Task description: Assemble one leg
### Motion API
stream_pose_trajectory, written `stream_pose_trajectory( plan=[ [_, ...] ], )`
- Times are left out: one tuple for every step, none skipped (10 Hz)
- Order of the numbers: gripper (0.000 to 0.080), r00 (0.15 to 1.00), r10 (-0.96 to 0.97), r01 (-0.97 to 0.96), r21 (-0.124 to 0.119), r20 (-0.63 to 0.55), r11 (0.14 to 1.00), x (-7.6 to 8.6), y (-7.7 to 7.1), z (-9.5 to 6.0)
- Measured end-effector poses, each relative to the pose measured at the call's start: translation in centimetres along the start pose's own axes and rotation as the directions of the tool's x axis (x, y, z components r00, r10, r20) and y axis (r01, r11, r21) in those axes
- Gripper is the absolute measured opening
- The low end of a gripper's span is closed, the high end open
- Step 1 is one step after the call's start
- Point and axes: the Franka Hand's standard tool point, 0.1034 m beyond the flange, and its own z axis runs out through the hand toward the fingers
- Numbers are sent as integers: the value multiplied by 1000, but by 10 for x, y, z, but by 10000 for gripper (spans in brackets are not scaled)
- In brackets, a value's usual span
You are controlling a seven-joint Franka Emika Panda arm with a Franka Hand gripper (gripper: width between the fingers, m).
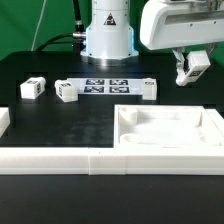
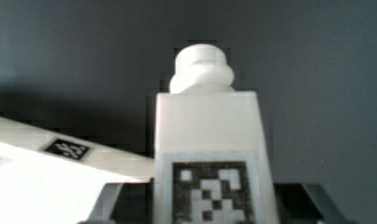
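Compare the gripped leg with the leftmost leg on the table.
The held leg is clamped in the gripper above the table; the leftmost leg lies free on it. The held leg hangs at the exterior view's right, the leftmost leg at its left. Both are white.

The black worktop carries the marker board, lying flat toward the far edge (its tags face up). A large white square tray-like part sits by the front corner on the exterior view's right, just behind the long white border rails lining the front edge.
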Motion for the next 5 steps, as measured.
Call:
stream_pose_trajectory(
  plan=[
    [290,996,-1,1,-1,-93,1000,1,0,0],
    [290,987,-1,1,-1,-163,1000,1,0,1],
    [290,956,-8,7,-2,-293,1000,5,0,-1],
    [290,965,-35,33,-13,-258,999,-3,6,5],
    [290,969,-43,39,-19,-245,999,6,14,-3]
  ],
)
